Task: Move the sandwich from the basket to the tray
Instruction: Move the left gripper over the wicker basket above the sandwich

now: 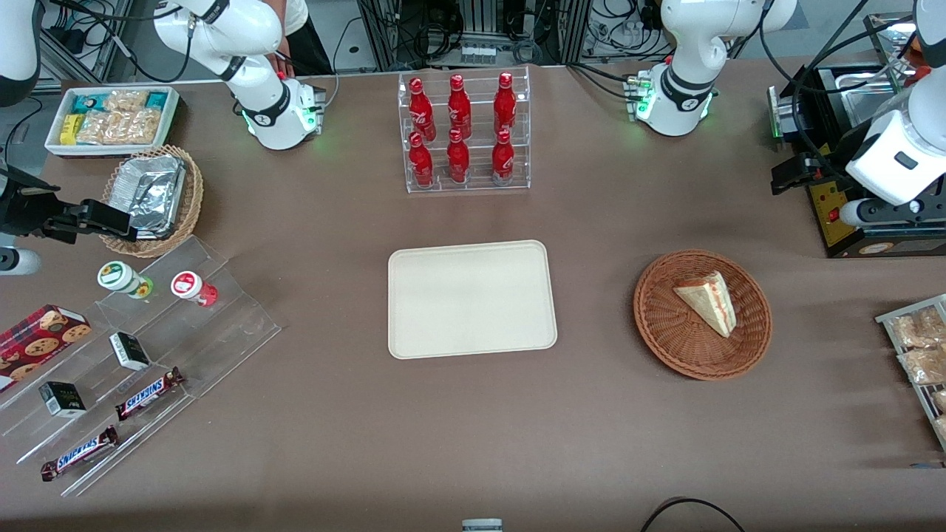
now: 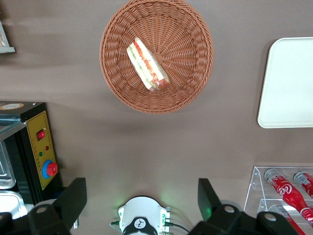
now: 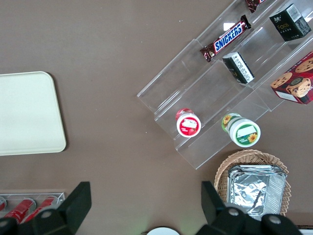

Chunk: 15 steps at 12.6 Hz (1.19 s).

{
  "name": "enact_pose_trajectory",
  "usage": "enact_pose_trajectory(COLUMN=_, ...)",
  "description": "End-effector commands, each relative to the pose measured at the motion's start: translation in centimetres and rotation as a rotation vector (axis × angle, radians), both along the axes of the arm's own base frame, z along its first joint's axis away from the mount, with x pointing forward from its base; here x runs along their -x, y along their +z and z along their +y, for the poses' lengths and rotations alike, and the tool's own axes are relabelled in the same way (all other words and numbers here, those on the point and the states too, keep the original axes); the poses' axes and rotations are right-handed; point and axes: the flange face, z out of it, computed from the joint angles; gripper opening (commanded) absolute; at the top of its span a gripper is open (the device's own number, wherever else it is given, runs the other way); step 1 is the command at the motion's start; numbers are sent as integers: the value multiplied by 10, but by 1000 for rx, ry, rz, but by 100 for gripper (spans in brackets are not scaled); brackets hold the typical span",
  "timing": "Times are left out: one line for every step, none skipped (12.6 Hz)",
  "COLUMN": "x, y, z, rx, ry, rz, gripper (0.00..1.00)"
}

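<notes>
Snickers bars [image 1: 148,394] far from open gripper [image 2: 142,201], sandwich [image 1: 708,300] basketed.

A brown worktop [image 1: 310,244] carries the cream tray [image 1: 471,298] at its middle and the reddish wicker basket [image 1: 676,340] toward the working arm's end. Farther from the front camera stands a clear rack [image 1: 465,131] of 6 red bottles. The gripper [image 2: 142,208] hangs well above the worktop, jaws spread wide

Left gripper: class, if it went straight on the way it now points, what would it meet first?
The open gripper points down at the bare brown tablecloth, beside the basket holding the sandwich. It would probably meet cloth first, though depth is uncertain.
</notes>
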Motion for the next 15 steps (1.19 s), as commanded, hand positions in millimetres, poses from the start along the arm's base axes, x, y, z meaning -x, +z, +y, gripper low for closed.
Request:
enact_pose_trajectory(x=-2, y=9, z=1, rx=24, ry=-10, rz=-44, gripper=100)
enact_pose_trajectory(x=-5, y=6, z=1, rx=24, ry=-10, rz=-50, gripper=100)
enact_pose_trajectory(x=-8, y=4, z=2, rx=24, ry=-8, rz=-64, gripper=100)
enact_pose_trajectory(x=-10, y=1, z=2, rx=23, ry=-8, rz=-72, gripper=100)
enact_pose_trajectory(x=-13, y=-4, z=2, rx=22, ry=-6, rz=-73, gripper=100)
enact_pose_trajectory(x=-16, y=-16, z=2, rx=23, ry=-5, rz=-76, gripper=100)
enact_pose_trajectory(x=-19, y=-25, z=2, rx=23, ry=-5, rz=-86, gripper=100)
enact_pose_trajectory(x=-21, y=-33, z=1, rx=25, ry=-4, rz=-90, gripper=100)
enact_pose_trajectory(x=-24, y=-43, z=2, rx=24, ry=-2, rz=-84, gripper=100)
enact_pose_trajectory(x=-27, y=-53, z=2, rx=23, ry=0, rz=-75, gripper=100)
enact_pose_trajectory(x=-31, y=-66, z=2, rx=23, ry=2, rz=-67, gripper=100)
enact_pose_trajectory(x=-33, y=-75, z=2, rx=23, ry=4, rz=-70, gripper=100)
enact_pose_trajectory(x=-34, y=-88, z=2, rx=24, ry=5, rz=-79, gripper=100)
enact_pose_trajectory(x=-35, y=-104, z=1, rx=25, ry=8, rz=-79, gripper=100)
enact_pose_trajectory(x=-39, y=-120, z=1, rx=24, ry=12, rz=-76, gripper=100)
